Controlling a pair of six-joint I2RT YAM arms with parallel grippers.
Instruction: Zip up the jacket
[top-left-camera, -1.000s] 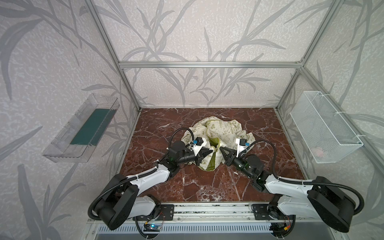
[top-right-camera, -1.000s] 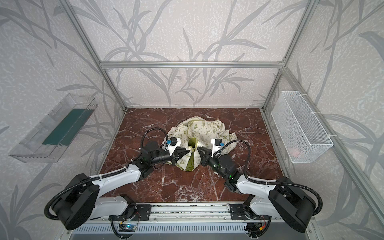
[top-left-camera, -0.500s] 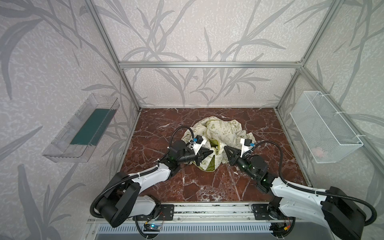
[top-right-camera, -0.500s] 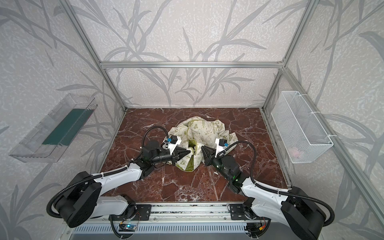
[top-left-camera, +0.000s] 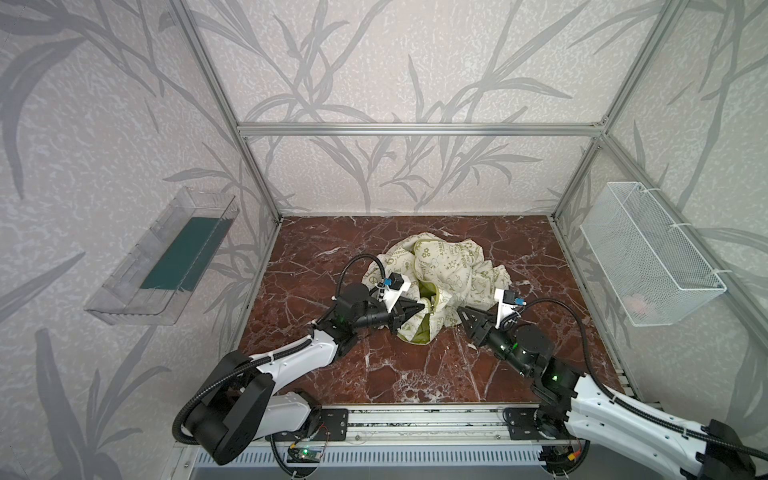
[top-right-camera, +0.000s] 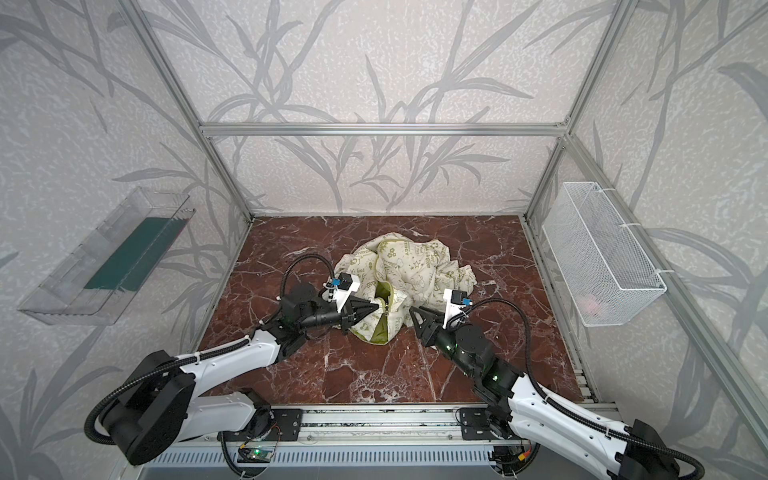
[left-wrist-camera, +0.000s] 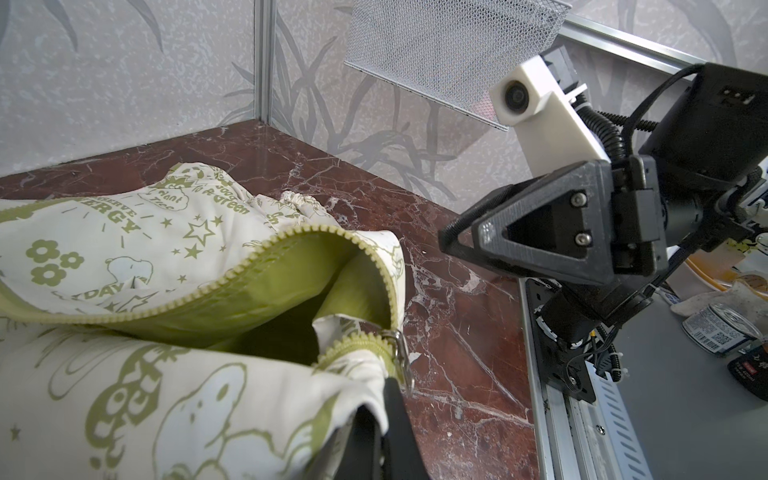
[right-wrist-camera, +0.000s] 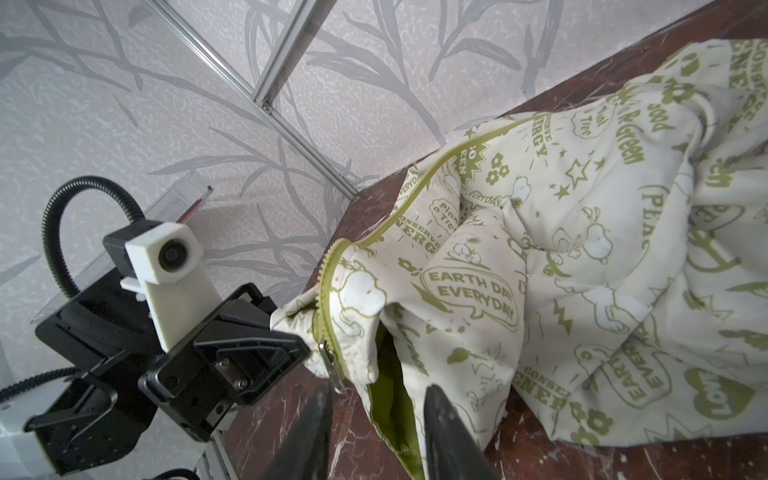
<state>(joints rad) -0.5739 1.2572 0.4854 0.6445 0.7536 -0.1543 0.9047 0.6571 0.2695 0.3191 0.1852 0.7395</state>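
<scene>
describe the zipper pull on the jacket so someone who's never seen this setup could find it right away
On the red-brown marble tabletop, the only garment is a crumpled cream jacket printed with olive doodles. At its near end, where the left gripper pinches the fabric, the front gapes open onto green lining. The zipper pull is the small silver metal tab hanging at the base of that gap, the only shiny piece among the green plastic teeth.

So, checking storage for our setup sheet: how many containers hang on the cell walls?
2: a clear plastic bin on the left wall and a white wire basket on the right wall. Any others would be out of view.
</scene>
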